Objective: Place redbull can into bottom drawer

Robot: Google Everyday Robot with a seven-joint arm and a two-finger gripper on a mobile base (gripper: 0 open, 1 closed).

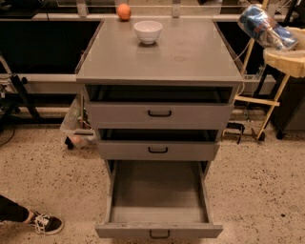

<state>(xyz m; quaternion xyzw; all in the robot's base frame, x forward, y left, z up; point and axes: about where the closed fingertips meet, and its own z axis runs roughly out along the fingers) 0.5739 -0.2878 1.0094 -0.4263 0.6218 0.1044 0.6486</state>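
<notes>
Camera view showed me the small, slim blue-and-silver metal redbull can [262, 24] at the upper right. It was tilted, with blue filling most of its side and a paler band toward one end. It was up in the air, well above the level of the cabinet's top and off to its right, well apart from the bottom drawer [157, 190]. The cream-coloured end effector [281, 45] sat just under and beside it, grasping the can. Its right side ran out of the picture, and the can's outline was smeared, so I could not read any print.

The deep grey bottom drawer stood pulled out, showing its plain grey interior, and the small black bar handle [159, 234] was just above the lower edge. The two shallower grey drawers above, the middle [158, 150] and the top [159, 114], were each slightly ajar.

On the flat grey surface [190, 57] a round white bowl [147, 31] stood near the back, with a round orange fruit [124, 11] behind it at the far edge. The floor [257, 190] was speckled tan. A black-and-white shoe [46, 223] showed at the lower left, and a pale wooden frame [267, 101] stood to the right.
</notes>
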